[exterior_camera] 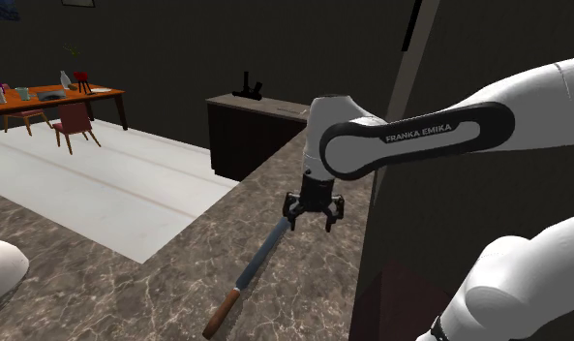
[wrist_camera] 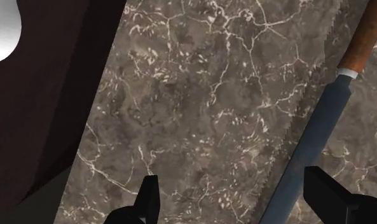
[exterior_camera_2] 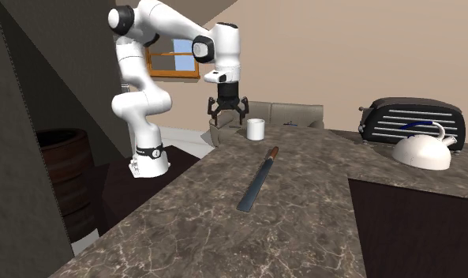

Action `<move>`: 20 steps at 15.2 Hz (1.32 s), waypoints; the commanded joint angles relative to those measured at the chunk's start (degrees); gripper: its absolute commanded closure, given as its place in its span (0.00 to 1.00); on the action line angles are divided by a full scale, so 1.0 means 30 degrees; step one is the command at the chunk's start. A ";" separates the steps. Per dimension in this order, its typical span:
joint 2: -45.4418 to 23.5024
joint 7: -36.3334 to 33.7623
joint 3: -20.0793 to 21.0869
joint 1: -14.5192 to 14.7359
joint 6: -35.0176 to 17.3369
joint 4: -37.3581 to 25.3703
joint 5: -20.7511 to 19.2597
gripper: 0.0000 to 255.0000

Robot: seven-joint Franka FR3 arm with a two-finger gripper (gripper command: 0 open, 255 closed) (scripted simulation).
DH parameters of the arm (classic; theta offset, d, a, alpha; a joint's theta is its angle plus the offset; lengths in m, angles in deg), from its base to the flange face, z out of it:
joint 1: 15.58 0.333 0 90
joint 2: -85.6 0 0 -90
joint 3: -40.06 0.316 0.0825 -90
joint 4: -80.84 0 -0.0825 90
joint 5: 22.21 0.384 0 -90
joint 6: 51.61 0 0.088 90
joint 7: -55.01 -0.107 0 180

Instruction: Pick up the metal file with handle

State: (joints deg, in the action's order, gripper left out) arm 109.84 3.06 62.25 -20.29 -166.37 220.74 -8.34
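Lying flat, file rests on marbled surface, brown handle toward 7 o'clock in shoulder view. Tool hangs above, fingers apart, holding nothing; blade runs just beside one finger, not between them.

Opposing exterior views share the counter.

One legible marking found: the words "FRANKA EMIKA" in white capitals on the dark band along the white arm, read in the shoulder view, right of the counter. In the second exterior view, the dark toaster at the far right carries a small blue mark that may be a logo; no lettering can be made out on it. No other text, numbers or signs are readable.
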 commanded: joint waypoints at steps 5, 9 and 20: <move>-0.5017 -0.5593 0.2307 -0.0983 -0.2858 -0.1940 -0.1778 0.00; -0.8726 -0.9714 0.2998 -0.1212 -0.4027 -0.3856 -0.4189 0.00; -1.4322 -1.4882 0.1947 0.0022 -0.5814 -0.6532 -0.7954 0.00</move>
State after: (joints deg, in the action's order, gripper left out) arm 67.40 -41.24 68.25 -20.41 -183.11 200.93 -31.81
